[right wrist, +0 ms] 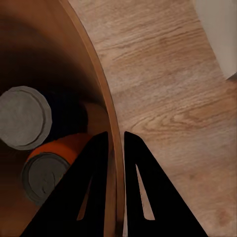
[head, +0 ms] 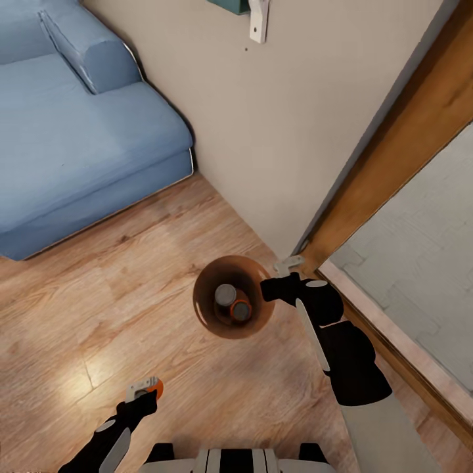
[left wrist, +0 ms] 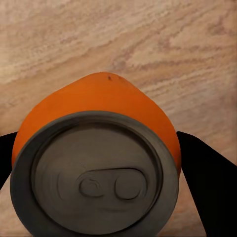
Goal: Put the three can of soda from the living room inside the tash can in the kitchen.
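The trash can (head: 207,309) hangs above the wood floor, its brown rim (right wrist: 106,106) pinched between the fingers of my right gripper (head: 268,288). Inside it stand two soda cans: one with a dark body and grey top (head: 225,295) (right wrist: 22,117), and an orange one (head: 240,310) (right wrist: 49,170). At the lower left of the head view, my left gripper (head: 146,390) is shut on a second orange soda can (head: 155,389). Its grey top and orange side (left wrist: 98,106) sit between the black fingers (left wrist: 207,182) in the left wrist view.
A blue sofa (head: 72,138) stands at the back left against a beige wall (head: 276,131). A wooden door frame (head: 401,157) runs diagonally on the right, with a grey tiled floor (head: 420,276) beyond it. Light wood floor (head: 98,309) lies below.
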Robot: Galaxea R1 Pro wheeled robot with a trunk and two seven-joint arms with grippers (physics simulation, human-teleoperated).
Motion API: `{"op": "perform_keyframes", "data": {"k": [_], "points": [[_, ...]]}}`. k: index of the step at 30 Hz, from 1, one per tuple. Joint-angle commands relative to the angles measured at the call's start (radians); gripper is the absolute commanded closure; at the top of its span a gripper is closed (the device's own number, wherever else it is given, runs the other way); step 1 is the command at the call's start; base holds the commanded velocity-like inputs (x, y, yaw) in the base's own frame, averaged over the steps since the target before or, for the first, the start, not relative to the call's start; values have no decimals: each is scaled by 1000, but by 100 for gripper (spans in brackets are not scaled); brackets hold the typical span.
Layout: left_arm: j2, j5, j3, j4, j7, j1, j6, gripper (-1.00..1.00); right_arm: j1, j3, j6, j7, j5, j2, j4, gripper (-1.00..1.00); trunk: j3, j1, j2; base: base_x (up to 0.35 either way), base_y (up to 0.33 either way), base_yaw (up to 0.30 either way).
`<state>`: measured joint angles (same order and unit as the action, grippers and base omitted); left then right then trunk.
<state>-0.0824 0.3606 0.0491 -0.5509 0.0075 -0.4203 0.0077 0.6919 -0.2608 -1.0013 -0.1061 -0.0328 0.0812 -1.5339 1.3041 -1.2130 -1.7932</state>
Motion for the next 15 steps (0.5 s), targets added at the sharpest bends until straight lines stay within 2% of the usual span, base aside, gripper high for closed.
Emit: {"op": "perform_keyframes", "data": {"k": [1,15], "points": [[0,0,0,0,0,0,0,100,0,0,0,-6,11,0,0,100,-3,4,7,0,0,32],[0,0,0,0,0,0,0,100,-3,0,0,-6,11,0,1,100,-65,58,105,0,0,5]]}}
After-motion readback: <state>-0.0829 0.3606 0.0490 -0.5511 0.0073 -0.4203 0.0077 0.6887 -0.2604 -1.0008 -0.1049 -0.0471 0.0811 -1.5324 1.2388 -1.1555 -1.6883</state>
